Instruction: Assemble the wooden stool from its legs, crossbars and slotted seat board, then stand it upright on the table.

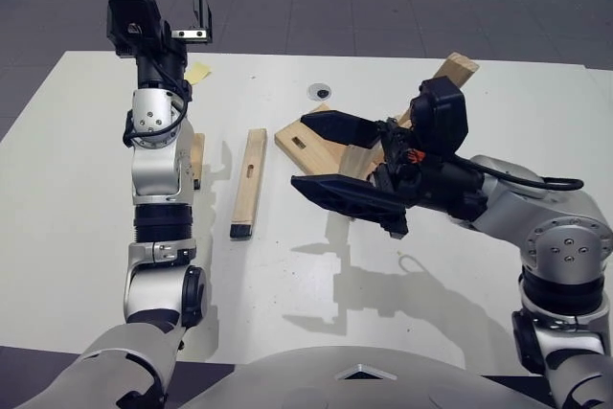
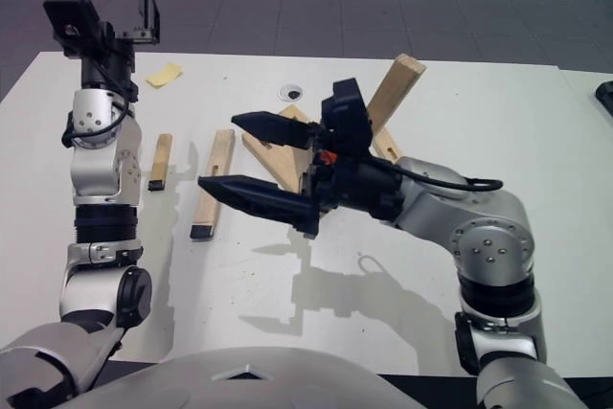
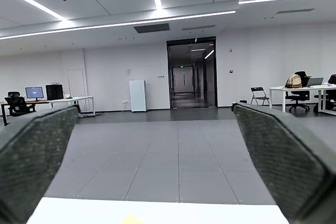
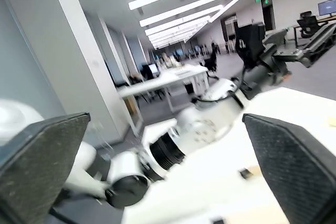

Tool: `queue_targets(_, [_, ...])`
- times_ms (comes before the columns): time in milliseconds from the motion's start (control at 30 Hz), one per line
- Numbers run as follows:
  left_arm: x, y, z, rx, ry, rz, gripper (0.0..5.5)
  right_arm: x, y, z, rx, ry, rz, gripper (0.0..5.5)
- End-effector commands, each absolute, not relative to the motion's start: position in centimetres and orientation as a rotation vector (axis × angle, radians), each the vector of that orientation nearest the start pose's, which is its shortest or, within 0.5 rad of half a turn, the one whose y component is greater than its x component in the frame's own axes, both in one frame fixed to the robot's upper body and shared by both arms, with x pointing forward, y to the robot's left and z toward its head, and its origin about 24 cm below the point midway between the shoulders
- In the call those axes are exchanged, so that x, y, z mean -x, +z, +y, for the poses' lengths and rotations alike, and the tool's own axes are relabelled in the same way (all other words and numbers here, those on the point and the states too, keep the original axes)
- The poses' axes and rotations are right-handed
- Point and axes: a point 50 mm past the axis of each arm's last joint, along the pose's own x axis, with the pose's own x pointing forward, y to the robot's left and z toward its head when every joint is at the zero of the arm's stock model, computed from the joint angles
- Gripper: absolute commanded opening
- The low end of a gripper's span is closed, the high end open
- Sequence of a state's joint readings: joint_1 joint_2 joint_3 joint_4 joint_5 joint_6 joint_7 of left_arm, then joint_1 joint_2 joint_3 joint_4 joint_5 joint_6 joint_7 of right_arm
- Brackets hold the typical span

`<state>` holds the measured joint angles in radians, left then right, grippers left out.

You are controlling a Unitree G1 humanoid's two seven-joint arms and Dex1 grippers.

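Looking down from the head, the left gripper (image 1: 163,16) stands high on the upright left arm (image 1: 158,155). Its two black fingers are spread wide with nothing between them, and it points past the far edge of the white table (image 1: 77,237). A small yellow note (image 1: 198,72) lies just beside its wrist. Below that gripper, alongside the forearm, a short wooden bar (image 2: 161,160) lies flat. Next to it, toward the right gripper (image 1: 300,150), lies a longer pale wooden leg (image 1: 249,182), square-edged, with a slot in its face and a dark near end.

The right gripper hangs above the table, its long tapered black fingers parted and empty, tips aimed toward that leg. Behind its fingers lies the slotted board (image 1: 299,141), flat light wood with a rectangular cut, partly hidden by the upper finger. A second leg (image 1: 456,68) rises tilted behind the gripper's body, its lower end covered. Beyond the board a round pale grey grommet with a small dark hole (image 1: 319,91) sits in the tabletop.

From the left wrist, grey coarse-textured pads (image 3: 37,156) stand far apart, with a strip of table edge between them and tiled floor ahead.

From the right wrist, similar rough pads (image 4: 47,166) are likewise wide apart. Between them, farther off, the left arm stands blurred over the white tabletop.
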<state>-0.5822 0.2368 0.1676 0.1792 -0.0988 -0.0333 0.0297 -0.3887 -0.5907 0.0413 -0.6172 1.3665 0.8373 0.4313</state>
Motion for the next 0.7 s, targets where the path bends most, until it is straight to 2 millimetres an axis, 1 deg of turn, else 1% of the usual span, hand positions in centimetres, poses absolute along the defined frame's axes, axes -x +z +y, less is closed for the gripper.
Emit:
queue_targets(33, [-33.9, 18.7, 19.8, -0.08, 0.111, -0.441, 5.4, -22.7, 19.3, -12.7, -0.197, 1.245, 0.195, 5.39])
queue_targets(133, [-33.8, 18.5, 19.8, -0.084, 0.114, -0.432, 5.4, -23.3, 19.8, -13.1, -0.091, 1.219, 0.155, 5.39])
queue_targets(200, [-33.8, 18.5, 19.6, -0.083, 0.113, -0.43, 5.4, -23.4, 20.5, -13.0, -0.069, 1.232, 0.085, 5.39])
queue_targets(267, [-33.7, 18.5, 19.5, -0.071, 0.116, -0.431, 5.4, -22.7, 21.6, -12.7, -0.117, 1.282, -0.006, 5.39])
queue_targets(333, [-33.5, 18.5, 19.5, -0.056, 0.122, -0.432, 5.4, -22.2, 22.2, -12.3, -0.183, 1.314, -0.075, 5.39])
queue_targets(467, [-33.3, 18.9, 19.5, -0.025, 0.154, -0.448, 5.4, -22.9, 22.6, -9.5, -0.344, 1.303, -0.145, 5.39])
queue_targets(533, [-33.3, 19.4, 19.5, -0.012, 0.165, -0.467, 5.4, -23.8, 22.4, -7.7, -0.398, 1.263, -0.127, 5.39])
queue_targets(600, [-33.3, 19.8, 19.4, -0.005, 0.172, -0.482, 5.4, -25.0, 21.2, -5.9, -0.403, 1.186, -0.036, 5.39])
queue_targets(667, [-33.3, 19.9, 19.2, -0.003, 0.172, -0.483, 5.4, -25.4, 20.1, -4.5, -0.411, 1.173, 0.05, 5.39])
queue_targets(700, [-33.4, 19.9, 19.1, -0.001, 0.17, -0.481, 5.4, -25.4, 19.2, -3.7, -0.399, 1.17, 0.103, 5.39])
